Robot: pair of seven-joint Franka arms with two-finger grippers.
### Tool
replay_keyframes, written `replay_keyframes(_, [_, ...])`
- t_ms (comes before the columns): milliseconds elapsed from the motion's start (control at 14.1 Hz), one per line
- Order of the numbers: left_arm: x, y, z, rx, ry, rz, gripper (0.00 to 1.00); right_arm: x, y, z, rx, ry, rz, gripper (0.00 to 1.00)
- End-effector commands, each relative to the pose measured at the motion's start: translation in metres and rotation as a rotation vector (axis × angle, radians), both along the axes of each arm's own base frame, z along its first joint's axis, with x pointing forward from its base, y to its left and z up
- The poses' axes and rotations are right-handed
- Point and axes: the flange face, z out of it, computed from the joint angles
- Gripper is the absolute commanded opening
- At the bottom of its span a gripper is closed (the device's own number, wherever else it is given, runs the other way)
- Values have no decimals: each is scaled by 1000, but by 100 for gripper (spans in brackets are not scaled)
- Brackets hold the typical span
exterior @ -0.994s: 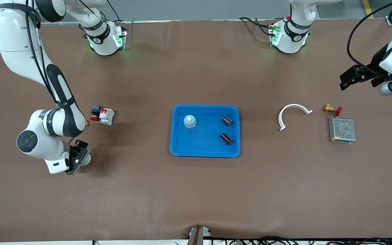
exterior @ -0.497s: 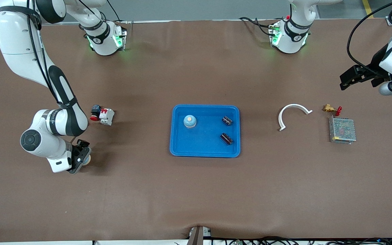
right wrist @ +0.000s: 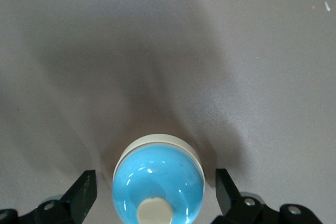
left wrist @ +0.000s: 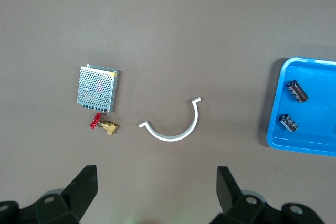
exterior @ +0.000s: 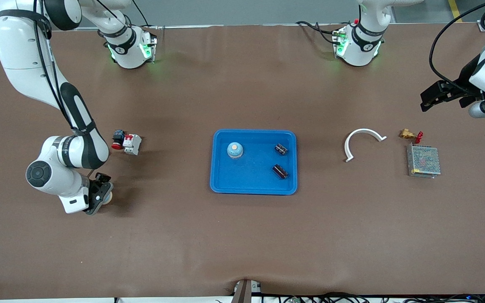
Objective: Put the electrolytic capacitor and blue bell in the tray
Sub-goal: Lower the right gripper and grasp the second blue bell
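Bright-blue plastic marks the tray [exterior: 225, 183] at the middle of the brown tabletop [exterior: 242, 235], where a blue bell [exterior: 235, 150] with a cream button stands toward the right arm's end and two dark electrolytic capacitors [exterior: 281, 148] [exterior: 280, 171] lie toward the left arm's end, one nearer the front camera than the other. A second blue bell [right wrist: 158, 184] sits on the bare tabletop well apart from the tray at the right arm's end, between the spread fingers [right wrist: 80, 194] of the right end effector [exterior: 101, 198], which is low around it; the fingers stand clear of the bell on both sides. A red-and-white breaker beside a red push button [exterior: 126, 142] rests farther from the front camera than that bell. The left end effector [exterior: 434, 96] hangs in the air over the tabletop's edge at the left arm's end, its fingers [left wrist: 83, 183] wide apart and empty. Beneath its wrist camera lie a white curved clip [exterior: 362, 141], a small brass valve with a red handle [exterior: 410, 135], and a grey metal mesh box [exterior: 423, 161].
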Motion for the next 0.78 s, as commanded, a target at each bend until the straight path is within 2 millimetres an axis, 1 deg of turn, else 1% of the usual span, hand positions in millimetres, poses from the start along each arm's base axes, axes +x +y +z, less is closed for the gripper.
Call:
replay_keyframes(0, [-2, -1, 5, -22, -13, -11, 100, -2, -6, -1, 7, -9, 10, 100])
replay_keyframes(71, [-2, -1, 5, -22, -12, -10, 100, -2, -6, -1, 8, -9, 10, 86])
replay_keyframes(142, [-2, -1, 5, -22, -12, -10, 100, -2, -6, -1, 8, -9, 9, 68])
replay_keyframes(284, [-2, -1, 6, -22, -15, -10, 100, -1, -6, 0, 9, -12, 4, 56])
replay_keyframes(355, [-2, -1, 5, -22, -12, -10, 100, -1, -5, 0, 19, -9, -9, 54])
replay_keyframes(497, [-1, -1, 4, -22, -12, -8, 100, -1, -1, 1, 41, -5, -33, 53])
replay_keyframes(710, [-1, -2, 4, -28, -11, -10, 100, 5, 3, 9, 67, -21, -67, 54])
